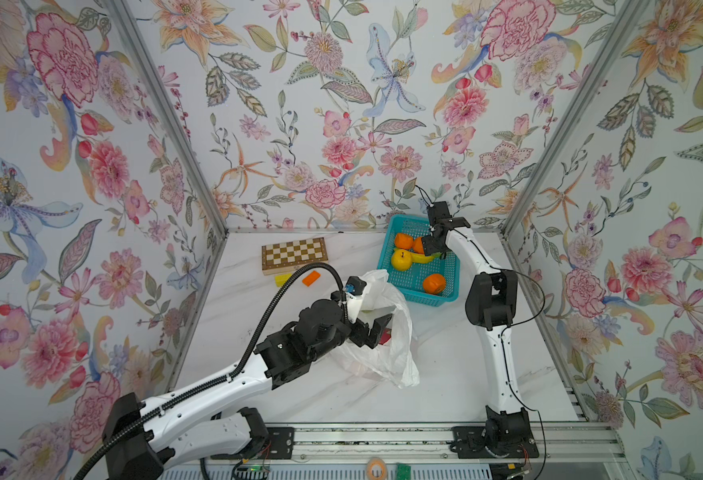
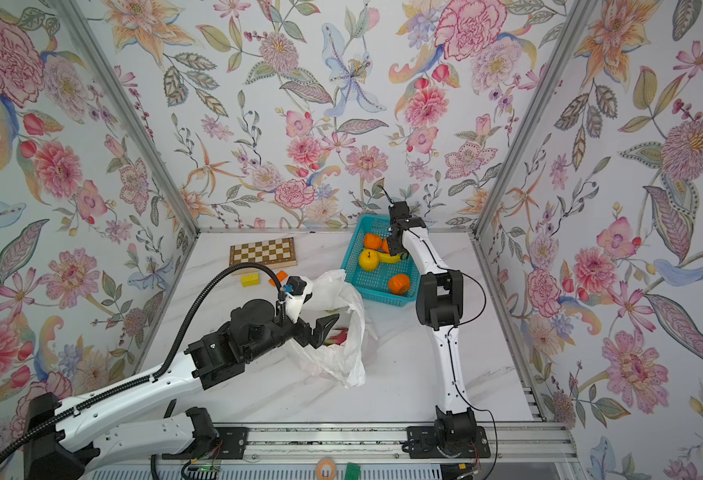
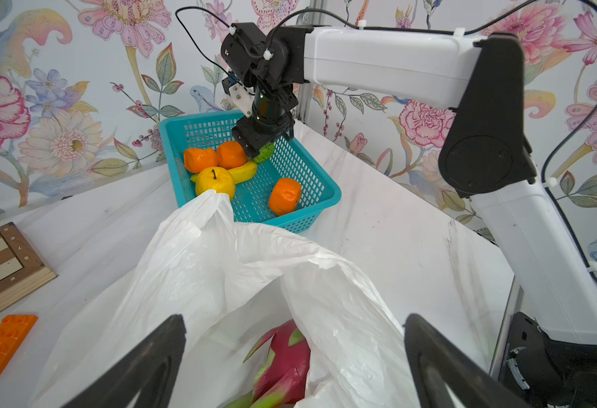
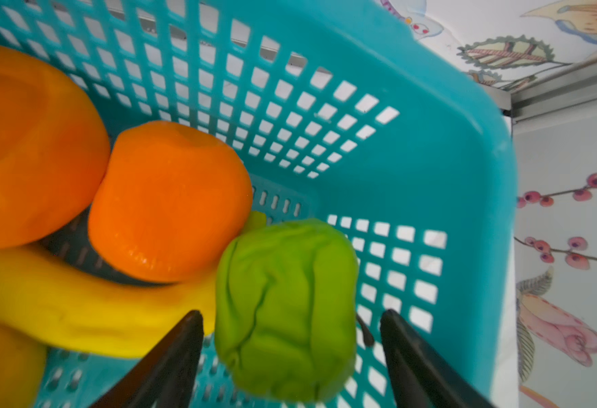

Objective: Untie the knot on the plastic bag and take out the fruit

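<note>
Left wrist view: the left arm's jaws are spread wide, one each side of the open mouth of the thin translucent white plastic bag [image 3: 219, 275]. It lies mid-way on the white marble-look table [image 3: 395, 229], just near-left of the teal mesh plastic basket [image 3: 300, 222]. No knot showing, so I'd call it undone. The pink-red dragon fruit [image 3: 284, 356] sits inside, between the jaws. I'd drop straight in, keep film out of the pinch, and close on the fruit's body. Far right, the right arm's jaws stand apart around a wrinkly round green fruit [image 4: 286, 311] in the basket, gaps both sides, so not gripping. Can't tell if more fruit hides under the film, and the dragon fruit's lower end is cut off.
</note>
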`<state>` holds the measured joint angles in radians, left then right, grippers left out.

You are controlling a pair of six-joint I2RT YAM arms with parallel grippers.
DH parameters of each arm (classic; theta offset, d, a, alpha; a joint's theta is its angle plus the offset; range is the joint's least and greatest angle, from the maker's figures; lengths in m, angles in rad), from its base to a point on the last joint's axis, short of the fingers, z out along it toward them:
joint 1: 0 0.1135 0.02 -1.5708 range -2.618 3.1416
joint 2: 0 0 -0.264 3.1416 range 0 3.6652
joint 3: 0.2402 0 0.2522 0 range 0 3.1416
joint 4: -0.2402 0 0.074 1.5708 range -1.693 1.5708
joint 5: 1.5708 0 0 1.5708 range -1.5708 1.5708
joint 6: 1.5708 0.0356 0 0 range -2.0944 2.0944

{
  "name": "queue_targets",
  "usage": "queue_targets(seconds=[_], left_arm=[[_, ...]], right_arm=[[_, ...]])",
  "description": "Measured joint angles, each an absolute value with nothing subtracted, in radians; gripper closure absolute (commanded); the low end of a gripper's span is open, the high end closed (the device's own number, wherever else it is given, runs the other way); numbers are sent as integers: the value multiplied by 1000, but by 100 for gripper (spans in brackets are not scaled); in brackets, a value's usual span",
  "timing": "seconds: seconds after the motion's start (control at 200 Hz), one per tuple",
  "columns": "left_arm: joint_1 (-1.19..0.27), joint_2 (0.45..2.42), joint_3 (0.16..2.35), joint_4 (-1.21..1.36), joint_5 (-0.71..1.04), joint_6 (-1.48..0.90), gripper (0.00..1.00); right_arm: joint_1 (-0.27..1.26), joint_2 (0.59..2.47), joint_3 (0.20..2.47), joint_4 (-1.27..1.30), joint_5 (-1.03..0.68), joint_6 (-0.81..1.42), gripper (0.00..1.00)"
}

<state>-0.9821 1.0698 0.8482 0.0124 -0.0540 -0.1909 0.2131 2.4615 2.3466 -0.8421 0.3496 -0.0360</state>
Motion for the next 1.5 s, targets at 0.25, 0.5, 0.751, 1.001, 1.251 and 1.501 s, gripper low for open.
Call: queue_targets(seconds=[0.25, 0.5, 0.751, 1.001, 1.251, 1.501], left_arm=[[-982, 1007, 819, -15, -91, -257, 5], [-982, 968, 786, -75, -113, -376, 14], [-983, 971, 754, -108, -108, -460, 27], [-983, 1050, 754, -112, -105, -477, 31], [-983, 1140, 754, -93, -121, -491, 42], [-983, 1172, 726, -43, -201, -549, 46]], right_arm=[[233, 2102, 2123, -851, 337, -13, 13], [294, 1753, 1873, -827, 276, 39, 11], [386, 1424, 1467, -691, 149, 105, 7], [479, 1107, 1119, -479, -31, 172, 3], [595, 1048, 1013, -353, -227, 97, 1], [713, 1230, 1033, -378, -227, -257, 1]])
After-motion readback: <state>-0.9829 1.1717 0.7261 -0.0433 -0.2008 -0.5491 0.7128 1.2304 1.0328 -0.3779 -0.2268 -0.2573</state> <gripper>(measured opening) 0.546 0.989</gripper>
